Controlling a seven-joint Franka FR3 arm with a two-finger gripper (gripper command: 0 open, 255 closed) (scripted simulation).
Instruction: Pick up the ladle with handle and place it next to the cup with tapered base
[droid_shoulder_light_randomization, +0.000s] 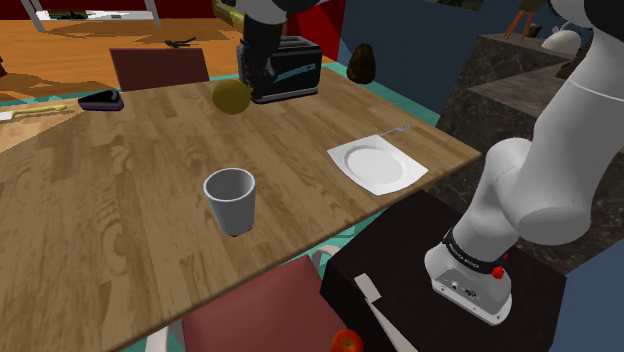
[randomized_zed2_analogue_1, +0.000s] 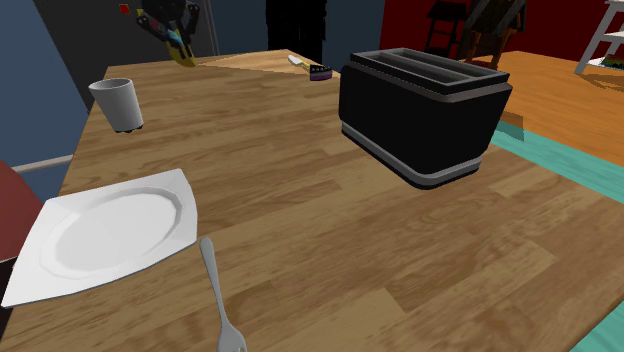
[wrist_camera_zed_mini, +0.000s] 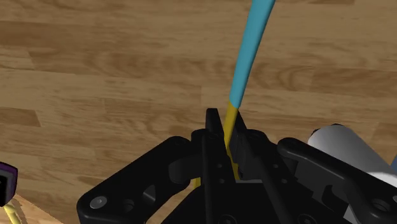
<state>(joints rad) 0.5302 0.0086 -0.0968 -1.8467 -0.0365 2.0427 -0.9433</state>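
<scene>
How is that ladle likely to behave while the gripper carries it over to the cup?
Probably stiff: the ladle handle runs straight out from the gripper. It may swivel in the grip, since the fingers pinch only the thin handle and the round bowl hangs at one end. Set down, that bowl could rock or roll a little.

Wrist view: ladle (wrist_camera_zed_mini: 251, 51) handle's far end cut by frame edge, near end hidden between clasping end effector (wrist_camera_zed_mini: 226, 122) fingers. Cup (wrist_camera_zed_mini: 343, 143) half hidden behind end effector. Purple thing (wrist_camera_zed_mini: 5, 181) cut by edge, unidentifiable.
Second exterior view: fork (randomized_zed2_analogue_1: 212, 285) cut at 6 o'clock edge.
Shoulder view: toaster's (droid_shoulder_light_randomization: 295, 65) 9 o'clock side hidden behind end effector; red fruit (droid_shoulder_light_randomization: 346, 342) cut at 6 o'clock edge.
</scene>
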